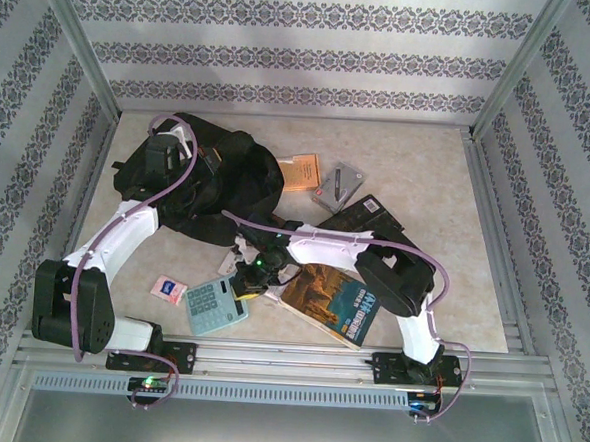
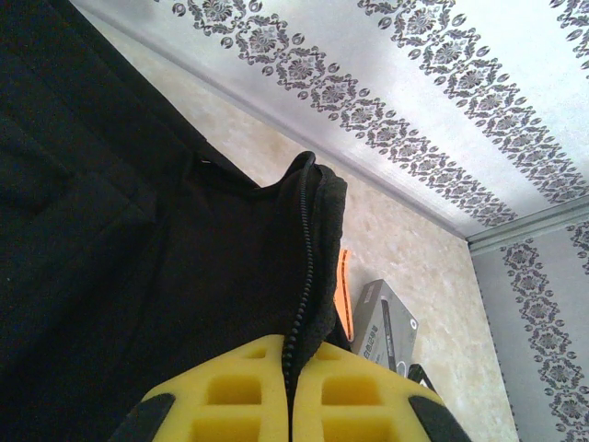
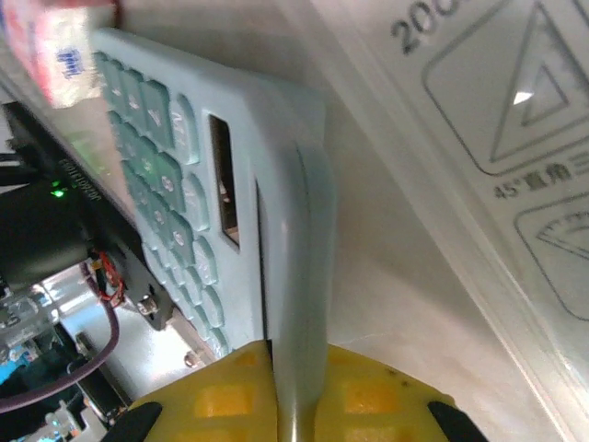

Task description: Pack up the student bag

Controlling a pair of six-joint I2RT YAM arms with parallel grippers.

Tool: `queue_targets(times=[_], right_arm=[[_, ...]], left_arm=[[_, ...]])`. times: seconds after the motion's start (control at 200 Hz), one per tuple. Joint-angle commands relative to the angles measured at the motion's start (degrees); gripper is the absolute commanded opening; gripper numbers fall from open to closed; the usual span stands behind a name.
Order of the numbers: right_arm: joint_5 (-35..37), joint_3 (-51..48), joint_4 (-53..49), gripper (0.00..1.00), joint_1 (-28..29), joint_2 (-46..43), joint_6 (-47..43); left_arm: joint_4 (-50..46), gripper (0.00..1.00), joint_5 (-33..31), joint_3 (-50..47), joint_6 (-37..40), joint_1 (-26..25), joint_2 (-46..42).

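PACKING UNDER WAY: At the near edge of the table, a small pink-and-blue packet lies just left of a pale green calculator. A paperback book with an orange-and-teal cover lies to the calculator's right. The right gripper reaches across from the right. Its yellow pads are clamped on the calculator's right edge, the jaws all but closed with only the thin rim between them. The right wrist camera shows a clear plastic drawing template, printed with triangles and angle marks, on the table beside the calculator.

Farther back, a flat black item lies partly under the right arm. The student bag, a large soft black backpack, lies slumped across the far-left part of the table. The left gripper is near the bag's middle, and its yellow pads are pressed tight together on a raised lip of black fabric along the zip.

Past the bag's right side, an orange booklet and a grey box lie next to each other, short of the patterned back wall.
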Motion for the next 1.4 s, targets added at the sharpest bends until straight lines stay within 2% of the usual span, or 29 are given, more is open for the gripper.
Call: queue_targets(times=[0.0, 0.235, 0.435, 0.63, 0.804, 1.054, 1.199, 1.294, 1.394], right_arm=[[2.17, -1.52, -0.49, 0.03, -0.05, -1.77, -0.22], [5.24, -5.75, -3.43, 0.0, -4.89, -14.35, -0.06], [7.07, -7.51, -7.95, 0.0, -11.71, -26.45, 0.05], [5.29, -1.93, -9.88, 0.0, -18.41, -31.81, 1.73], [11.22, 6.66, -12.94, 0.0, -23.74, -29.2, 6.46], [19.31, 19.91, -20.29, 0.0, -25.04, -15.06, 13.22], [16.37, 21.9, -17.33, 0.0, -25.4, -9.84, 15.92], [11.68, 21.58, -12.15, 0.0, -25.0, -8.03, 17.85], [10.92, 22.76, -10.46, 0.0, -24.52, -6.41, 18.09]], left_arm=[[2.78, 0.0, -0.29, -0.5, 1.58, 0.54, -1.04], [3.52, 0.0, 3.43, 0.43, 5.85, 0.49, -2.75], [2.74, 0.0, 7.01, 2.34, 9.86, 0.49, -4.79], [4.66, 0.0, 11.55, 3.47, 11.55, 0.46, -7.21], [5.93, 0.0, 15.45, 4.04, 12.46, 0.47, -8.37], [5.71, 0.0, 18.96, 3.59, 10.87, 0.49, -9.64], [6.32, 0.0, 19.18, 0.76, 7.31, 0.52, -10.88], [4.62, 0.09, 19.57, -0.85, 5.64, 0.45, -10.43], [2.24, 0.18, 19.81, -1.75, 5.19, 0.52, -9.06]])
